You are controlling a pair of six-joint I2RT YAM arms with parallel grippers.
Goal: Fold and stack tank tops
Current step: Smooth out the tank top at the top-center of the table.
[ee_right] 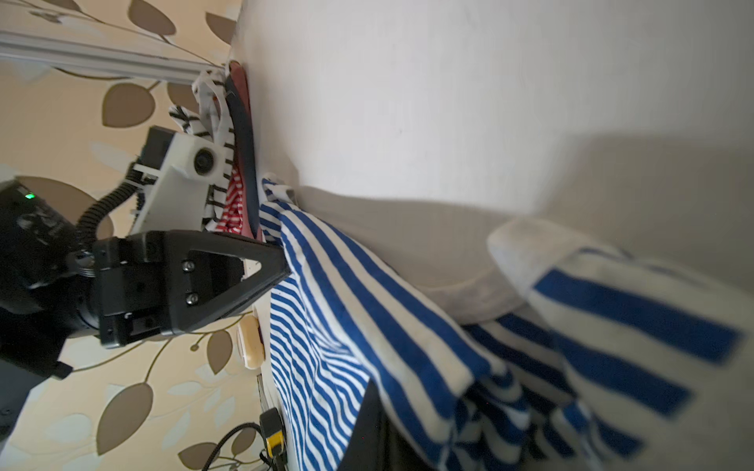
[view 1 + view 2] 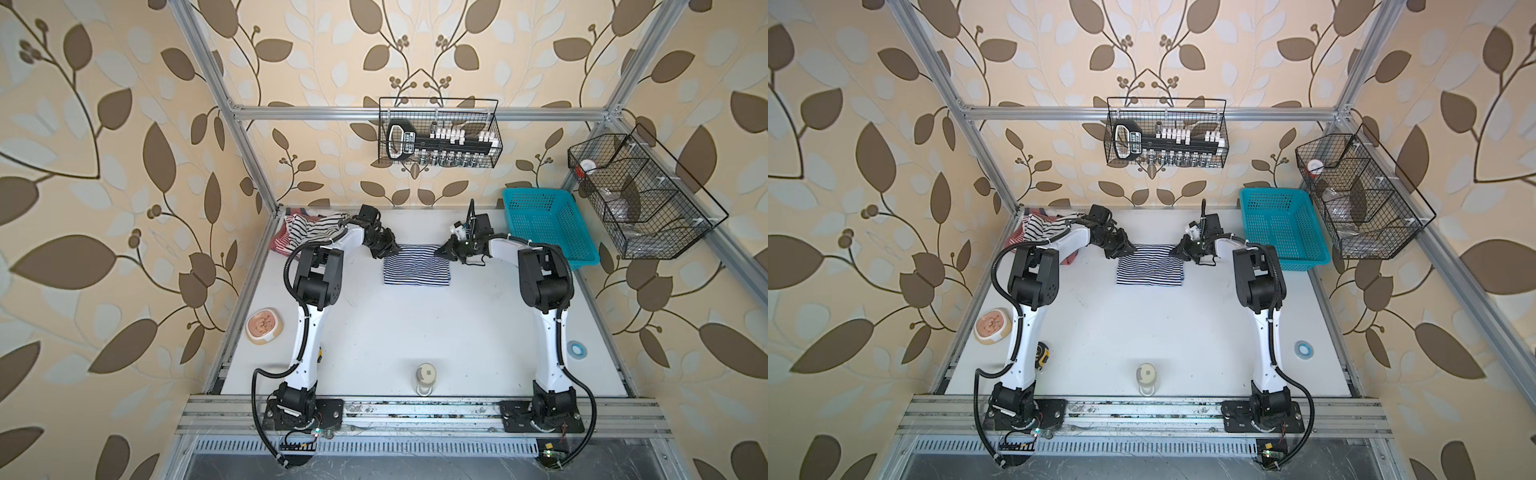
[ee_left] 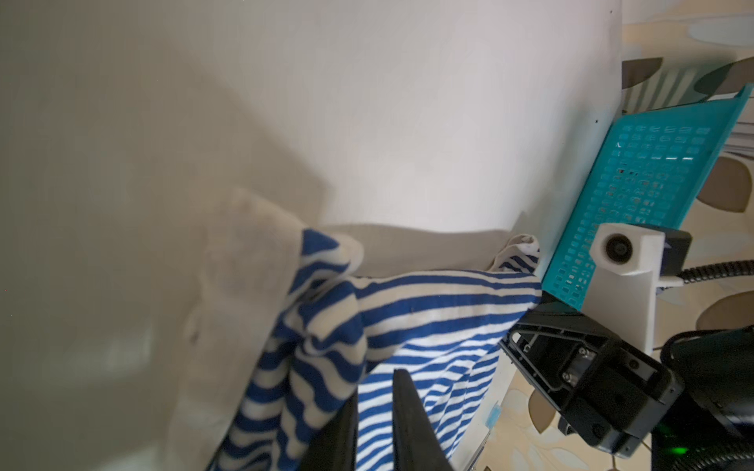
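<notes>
A teal perforated plastic basket (image 2: 544, 232) sits at the white table's (image 2: 415, 324) far right corner. A black wire basket (image 2: 457, 163) hangs on the back rail, and a compartmented one (image 2: 648, 199) hangs on the right. A beige bowl (image 2: 279, 320) stands at the left edge, with a tape measure (image 2: 1042, 354) nearby. A blue tape roll (image 2: 576, 347) lies on the right and a small jar (image 2: 425, 377) stands at the front.

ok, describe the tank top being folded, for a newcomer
On the white tabletop, look between the crumpled cloth heap and the teal perforated plastic basket. The fine navy-and-white striped tank top lies there, left claw partly open at one far corner and right claw pinching the other. Only it is flat, thin-striped.
</notes>
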